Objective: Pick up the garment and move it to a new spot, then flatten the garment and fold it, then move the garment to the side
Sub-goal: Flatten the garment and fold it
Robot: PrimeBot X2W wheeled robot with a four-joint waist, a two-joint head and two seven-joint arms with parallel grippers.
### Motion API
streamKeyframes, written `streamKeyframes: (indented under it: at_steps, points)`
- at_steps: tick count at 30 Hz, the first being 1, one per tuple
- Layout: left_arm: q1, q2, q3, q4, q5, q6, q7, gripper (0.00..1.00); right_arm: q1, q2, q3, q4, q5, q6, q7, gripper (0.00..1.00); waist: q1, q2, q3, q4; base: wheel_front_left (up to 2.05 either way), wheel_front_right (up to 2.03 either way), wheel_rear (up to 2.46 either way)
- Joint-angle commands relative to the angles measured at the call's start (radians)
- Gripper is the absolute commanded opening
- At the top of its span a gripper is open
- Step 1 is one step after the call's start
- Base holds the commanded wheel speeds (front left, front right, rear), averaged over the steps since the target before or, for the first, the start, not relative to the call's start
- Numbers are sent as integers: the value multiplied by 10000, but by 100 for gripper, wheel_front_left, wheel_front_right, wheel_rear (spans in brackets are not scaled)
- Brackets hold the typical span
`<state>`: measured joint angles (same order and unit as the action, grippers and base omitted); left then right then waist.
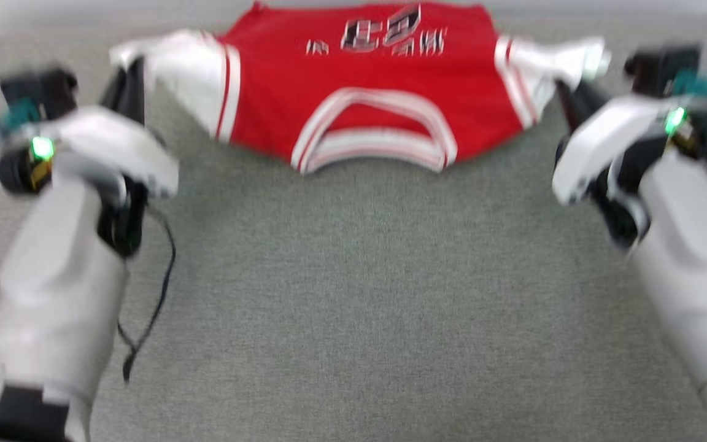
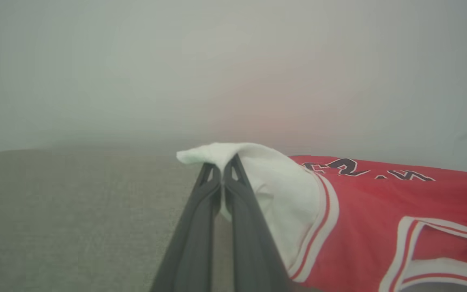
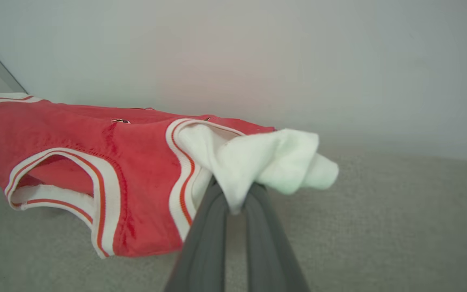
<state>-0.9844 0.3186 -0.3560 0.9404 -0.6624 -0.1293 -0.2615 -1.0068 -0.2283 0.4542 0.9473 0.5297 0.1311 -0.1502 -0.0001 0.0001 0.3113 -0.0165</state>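
Left tool [image 1: 132,69] is clenched on the white left sleeve [image 2: 258,170] of the garment [image 1: 359,92], its two dark fingers pressed together with just a small fold of cloth nipped at their ends. Right tool [image 1: 561,86] is likewise clenched on the white right sleeve [image 3: 274,162], where the fabric bunches in a lump over the fingertips. The shirt is therefore strung between the two tools over the far half of the grey bench [image 1: 353,294], sleeves raised and red body slung between them. On the near left, a loose black cable [image 1: 158,288] hangs beside the left forearm and trails on the bench. It could probably catch on the arm if that arm sweeps wide. The left pinch looks shallow, so a sharp tug or a wide spread of the arms may pull that sleeve free and drop one side in a heap. The right sleeve is wadded rather than flat, and if set down like that it would likely leave a crumpled corner that resists flattening. Further out, the striped neckline [image 1: 375,132] sags lowest on the near edge of the body. Dragged across the rough bench covering, it may well roll under and crease the front. Beyond it the lettering [image 1: 381,31] lies close to the pale wall [image 3: 298,61]. Whether the far hem rests on the bench I cannot tell, but a push in that direction might bunch it against the wall. Uneven height between the two tools would probably skew the whole shirt.
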Motion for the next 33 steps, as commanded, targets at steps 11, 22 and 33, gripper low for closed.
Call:
streamKeyframes:
  at_steps: [11,22,33]
  points:
    - [5843,347,1294,-3439,220,871,-39,0,4374,-821,635,-1845,774,-7,-185,0,1,-1,-2569,-160,0,0,0]
    - [10401,699,1574,-6922,-48,2286,560,0,8628,-1161,-872,-4846,8,-8,791,0,1,-1,-3436,-190,0,0,0]
    - [12320,787,1378,-8952,45,3217,1260,0,11587,-345,-2835,-7416,-1303,-8,3034,100,1,-1,-3385,-40,0,0,0]
